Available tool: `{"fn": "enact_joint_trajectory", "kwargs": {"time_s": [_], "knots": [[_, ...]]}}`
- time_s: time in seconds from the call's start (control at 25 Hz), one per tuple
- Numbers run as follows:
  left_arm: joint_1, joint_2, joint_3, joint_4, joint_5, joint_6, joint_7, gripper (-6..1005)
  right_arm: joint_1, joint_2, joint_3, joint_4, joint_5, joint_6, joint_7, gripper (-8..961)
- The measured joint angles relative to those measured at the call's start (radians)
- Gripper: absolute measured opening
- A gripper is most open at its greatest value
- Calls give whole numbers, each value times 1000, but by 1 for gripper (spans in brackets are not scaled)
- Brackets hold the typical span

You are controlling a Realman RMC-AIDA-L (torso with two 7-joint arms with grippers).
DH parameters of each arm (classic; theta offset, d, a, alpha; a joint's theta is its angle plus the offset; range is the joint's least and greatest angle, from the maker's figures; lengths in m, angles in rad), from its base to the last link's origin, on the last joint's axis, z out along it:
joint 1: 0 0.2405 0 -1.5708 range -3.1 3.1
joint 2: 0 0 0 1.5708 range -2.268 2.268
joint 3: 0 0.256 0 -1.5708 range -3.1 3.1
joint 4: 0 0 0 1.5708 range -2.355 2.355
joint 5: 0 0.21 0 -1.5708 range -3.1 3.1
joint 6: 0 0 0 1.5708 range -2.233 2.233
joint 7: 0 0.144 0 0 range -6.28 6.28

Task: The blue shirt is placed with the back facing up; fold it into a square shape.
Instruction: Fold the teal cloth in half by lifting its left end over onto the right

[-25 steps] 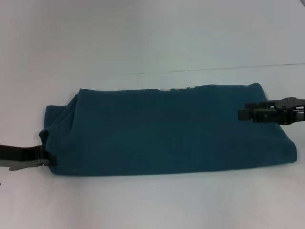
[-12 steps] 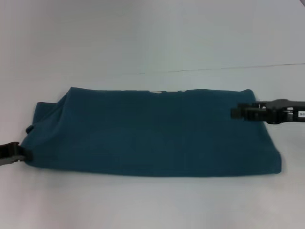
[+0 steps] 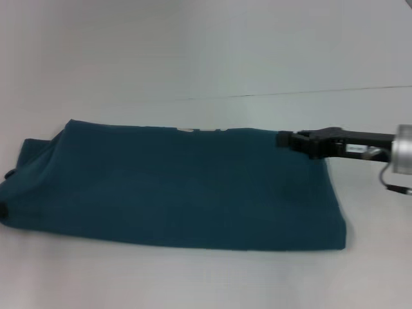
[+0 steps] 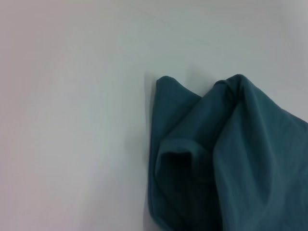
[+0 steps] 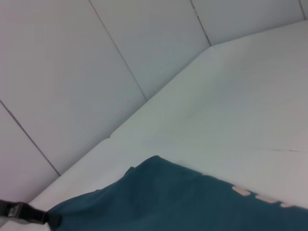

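1. The large dark teal-blue cotton T-shirt (image 3: pixel 174 187) lies on the pale grey bench (image 3: pixel 206 58) as a long band, folded lengthwise. It runs from the bench's left edge to right of the middle, well short of the far edge. A few white marks (image 3: pixel 203 130), likely lettering, peek out along its far long edge.

2. The right gripper (image 3: pixel 283 139), a slim black finger assembly on a silver wrist, reaches in from the right. Its tip sits at the far right corner of the band, well above the cloth. I cannot tell whether its fingers are spread or closing.

3. The left gripper shows only as a small dark tip (image 3: pixel 3 209) at the band's left end, by the bench's left edge; it is closed on the cloth. Its wrist view shows that end bunched, with a sleeve opening (image 4: pixel 178 161) puckered and layers of cloth rumpled over one another.

4. Judged from this, the lengthwise folds are done and the band is being positioned or straightened before the crosswise fold.

5. The next move, as I read it, calls for:
   - a firm pinch on both layers at an end corner;
   - lifting that end and carrying it over toward the other end;
   - laying the edges flush, so the result comes out square;
   - smoothing the bunched left end first, or the fold will sit lumpy.

6. No containers appear; the bench carries only the shirt.
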Motion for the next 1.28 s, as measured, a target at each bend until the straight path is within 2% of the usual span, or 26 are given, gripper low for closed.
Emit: {"fn": "enact_joint_trajectory", "kwargs": {"time_s": [0.12, 0.32, 0.56, 0.88, 1.08, 1.28], "knots": [[5, 2, -20, 2, -2, 0, 15, 19, 38, 22, -8, 58, 1, 81, -49, 20], [9, 2, -51, 3, -79, 46, 76, 19, 119, 33, -51, 219, 10, 269, -142, 20], [7, 4, -51, 3, -211, 133, 139, 18, 218, 38, -54, 408, 98, 464, -325, 20], [-15, 8, -42, 3, -387, 221, 196, 18, 354, 50, -45, 581, 108, 696, -448, 21], [-41, 8, -37, 1, -440, 249, 214, 18, 422, 58, -41, 639, 108, 788, -472, 21], [-62, 10, -35, -1, -498, 253, 230, 19, 466, 59, -40, 674, 107, 813, -473, 21]]}}
